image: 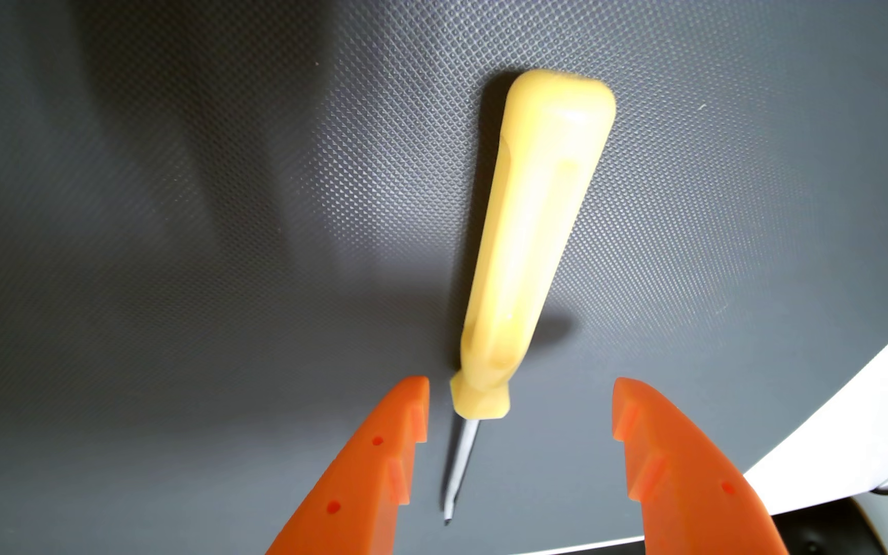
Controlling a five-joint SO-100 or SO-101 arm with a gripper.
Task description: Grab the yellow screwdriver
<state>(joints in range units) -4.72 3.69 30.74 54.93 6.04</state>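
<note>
The orange two-finger end effector (pixel 521 408) stands spread apart, straddling the thin metal shaft of the yellow plastic-handled screwdriver (pixel 530 235) lying on the dark grey textured counter (pixel 217 267)

A dark grey mat (pixel 217 213) with a fine dimpled texture covers nearly all of the wrist view. Soft, broad shadows fall across its left side. At the lower right the mat ends in a curved edge against a white surface (pixel 858 405), brightly lit.
</note>
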